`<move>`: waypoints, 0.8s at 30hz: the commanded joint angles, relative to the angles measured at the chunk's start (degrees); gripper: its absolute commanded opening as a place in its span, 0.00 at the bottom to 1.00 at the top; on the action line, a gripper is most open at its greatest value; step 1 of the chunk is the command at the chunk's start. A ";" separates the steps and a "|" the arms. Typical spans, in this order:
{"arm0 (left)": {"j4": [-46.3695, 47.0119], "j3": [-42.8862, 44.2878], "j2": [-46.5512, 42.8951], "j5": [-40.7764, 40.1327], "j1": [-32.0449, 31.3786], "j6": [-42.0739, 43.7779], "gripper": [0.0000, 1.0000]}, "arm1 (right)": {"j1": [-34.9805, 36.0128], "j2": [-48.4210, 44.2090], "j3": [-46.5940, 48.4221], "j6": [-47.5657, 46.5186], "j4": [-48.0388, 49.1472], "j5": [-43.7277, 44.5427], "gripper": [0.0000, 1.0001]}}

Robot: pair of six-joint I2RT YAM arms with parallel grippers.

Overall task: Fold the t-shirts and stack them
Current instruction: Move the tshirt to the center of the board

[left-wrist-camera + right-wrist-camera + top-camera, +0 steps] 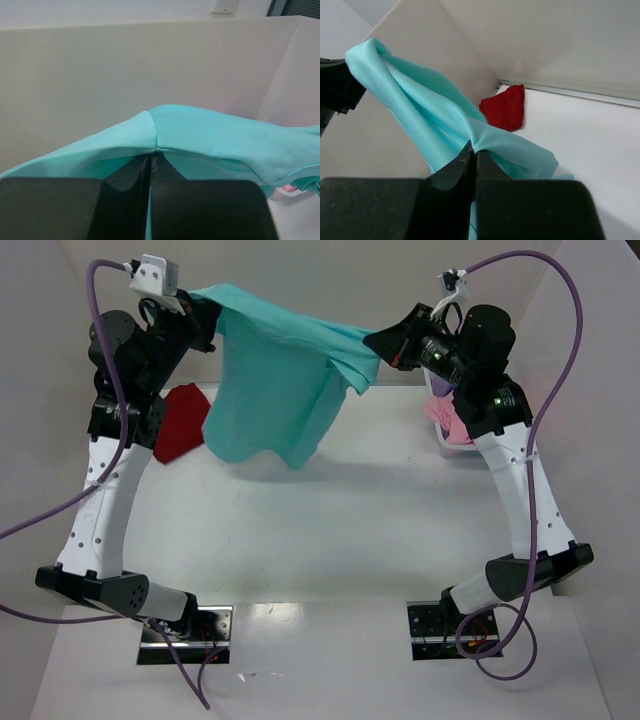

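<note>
Beyond teal t-shirt (445, 120), right wrist, unlike left, shows red t-shirt (506, 107)

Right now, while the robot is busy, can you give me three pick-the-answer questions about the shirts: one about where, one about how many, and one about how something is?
1. Where is the red shirt?
A. on the table
B. up in the air
C. on a chair

2. How many grippers hold the teal shirt?
A. none
B. one
C. two

3. How is the teal shirt?
A. folded flat
B. hanging, stretched out
C. rolled into a ball

Answers:
1 A: it lies on the table at the far left.
2 C: the left gripper and the right gripper are each shut on its cloth.
3 B: it is strung between them and droops above the table.
</note>
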 commanded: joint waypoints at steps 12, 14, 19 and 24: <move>-6.43 5.41 0.76 -4.03 1.19 7.26 0.00 | 0.40 -10.60 -21.56 -0.77 5.49 -1.92 0.35; -6.44 6.04 1.91 1.67 1.19 7.27 0.00 | 0.41 -14.73 -27.28 -0.77 5.49 -2.44 0.40; -4.24 10.25 7.62 5.67 -1.53 5.16 0.00 | 0.41 -23.97 -36.86 -0.24 3.65 -1.74 0.20; -6.79 22.55 17.36 6.90 -8.30 10.95 0.00 | 0.41 -25.38 -41.88 0.28 3.03 -0.35 0.57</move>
